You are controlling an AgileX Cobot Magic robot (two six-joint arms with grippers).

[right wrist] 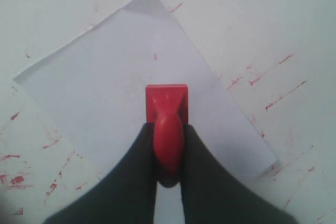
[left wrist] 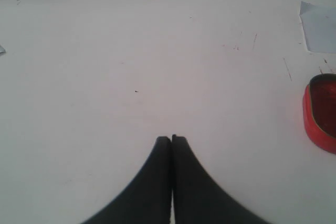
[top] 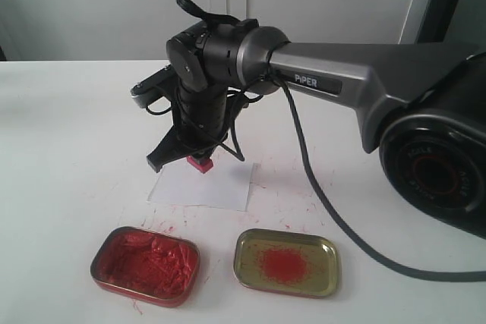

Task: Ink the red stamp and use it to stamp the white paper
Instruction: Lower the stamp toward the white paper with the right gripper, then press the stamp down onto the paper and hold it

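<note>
Pinching the red stamp (right wrist: 167, 99) over white paper (right wrist: 100, 82), right end effector (right wrist: 168, 132)

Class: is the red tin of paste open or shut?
Open: the red tin has no lid on, and its lumpy red paste lies exposed.

The stamp (right wrist: 166, 100) is solid red; the paper (right wrist: 105, 93) plain white; the tabletop (right wrist: 294, 24) white, speckled red

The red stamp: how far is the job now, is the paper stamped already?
Done: the right gripper grips the red stamp by its knob. In hand: the stamp is over the white paper, contact unclear. Left: no print shows yet; inking cannot be confirmed.
</note>
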